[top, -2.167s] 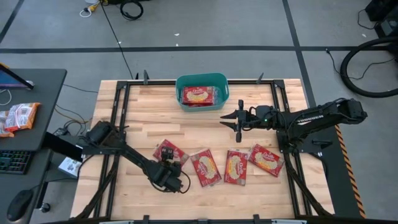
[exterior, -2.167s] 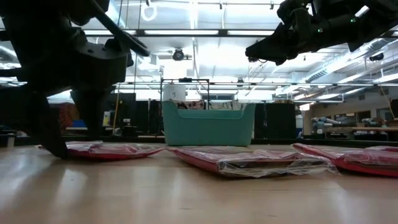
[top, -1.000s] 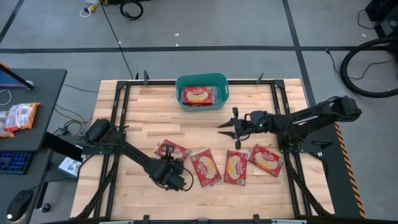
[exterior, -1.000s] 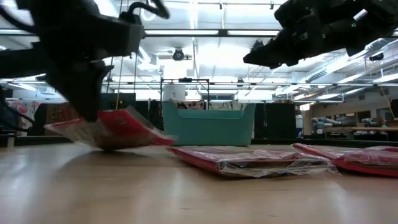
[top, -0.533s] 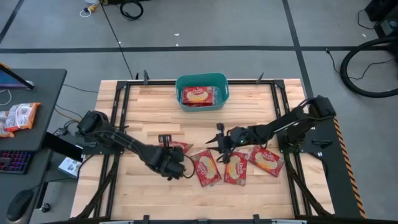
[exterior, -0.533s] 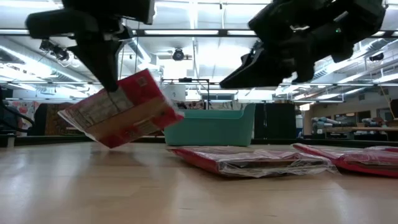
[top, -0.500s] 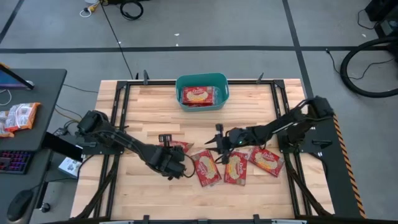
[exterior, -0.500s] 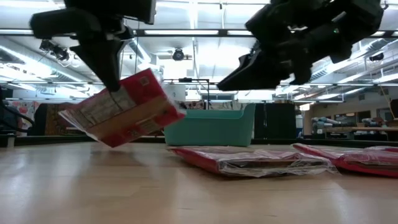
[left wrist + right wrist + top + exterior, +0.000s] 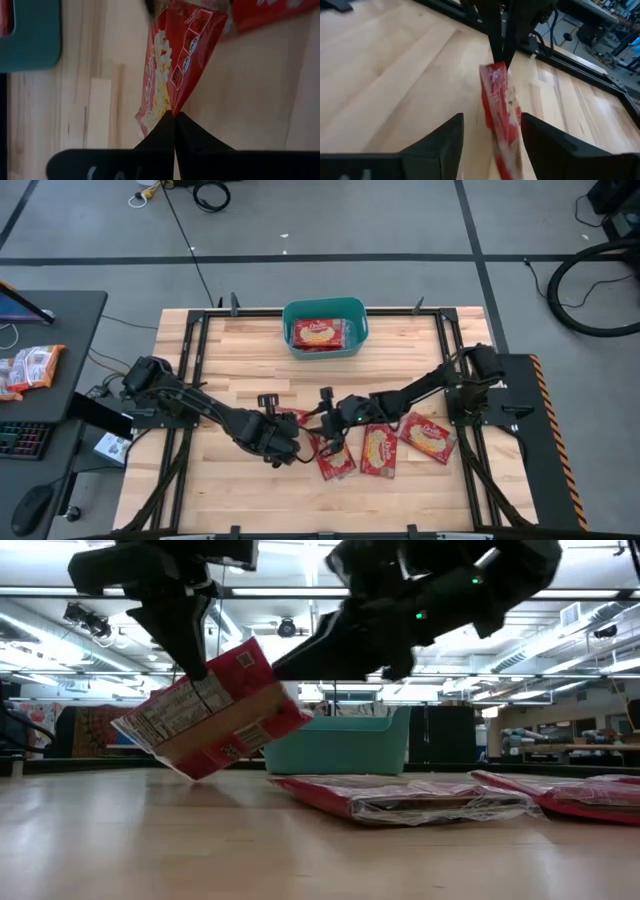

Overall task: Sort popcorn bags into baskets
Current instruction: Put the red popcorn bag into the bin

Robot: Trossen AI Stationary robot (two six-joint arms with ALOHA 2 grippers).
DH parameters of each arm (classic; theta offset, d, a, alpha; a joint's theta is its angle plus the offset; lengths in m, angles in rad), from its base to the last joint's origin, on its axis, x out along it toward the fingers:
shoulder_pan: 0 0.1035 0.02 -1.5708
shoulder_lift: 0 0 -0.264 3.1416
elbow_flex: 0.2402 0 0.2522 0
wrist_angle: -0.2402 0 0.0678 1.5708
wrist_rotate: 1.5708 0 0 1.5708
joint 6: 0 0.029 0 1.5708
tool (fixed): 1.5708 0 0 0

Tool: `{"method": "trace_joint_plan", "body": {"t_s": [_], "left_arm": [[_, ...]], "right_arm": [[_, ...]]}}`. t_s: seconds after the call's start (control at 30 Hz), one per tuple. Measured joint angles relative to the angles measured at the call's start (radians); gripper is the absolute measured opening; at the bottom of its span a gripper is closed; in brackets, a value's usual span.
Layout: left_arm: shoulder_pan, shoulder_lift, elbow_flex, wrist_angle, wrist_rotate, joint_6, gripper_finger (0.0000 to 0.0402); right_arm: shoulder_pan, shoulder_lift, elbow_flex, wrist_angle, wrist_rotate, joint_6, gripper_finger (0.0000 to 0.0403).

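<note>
A teal basket (image 9: 325, 327) (image 9: 335, 745) stands at the table's far middle with red popcorn bags (image 9: 318, 333) inside. Three more bags (image 9: 335, 452) (image 9: 378, 448) (image 9: 428, 435) lie flat near the front. My left gripper (image 9: 283, 430) (image 9: 195, 670) is shut on another bag (image 9: 215, 715) (image 9: 175, 60), held up over the table's middle. My right gripper (image 9: 325, 420) (image 9: 490, 145) is open just to the right of that bag (image 9: 500, 105), with one finger on either side and no contact showing. My left gripper pinches the bag's upper edge (image 9: 172, 107) between its two shut fingers, which come from above and point down. The bag hangs below them, tilted, with its printed back toward the near edge, and is clear of the table.
Black frame rails (image 9: 190, 350) run along the table's left and right sides. A desk (image 9: 50, 330) beside the table's left edge carries more packets (image 9: 30, 367). Bare wood lies on the far left and far right of the basket.
My left gripper has risen with the bag, whose low edge has come off the table, so it now hangs tilted and clear. My right gripper has travelled from the right-middle toward the table's left and near side, coming down beside the held bag.
</note>
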Motion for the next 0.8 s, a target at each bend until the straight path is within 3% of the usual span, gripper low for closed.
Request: {"method": "trace_joint_plan", "body": {"t_s": [0.2,0.47,0.57,0.8], "left_arm": [[0.0,0.0,0.0,0.024,-0.006,0.007,0.0003],[-0.001,0.0,0.0,0.035,0.022,0.003,0.0007],[-0.014,0.0,0.0,0.05,0.041,-0.018,0.0028],[-0.063,0.0,0.0,0.023,-0.006,-0.079,0.0122]], "right_arm": [[0.0,0.072,0.065,-0.005,0.017,-0.02,0.0159],[0.0,0.062,0.067,-0.043,0.025,-0.037,0.0024],[0.001,0.062,0.067,-0.065,0.024,-0.058,0.002],[0.001,0.062,0.066,-0.141,0.108,-0.149,0.0039]]}}
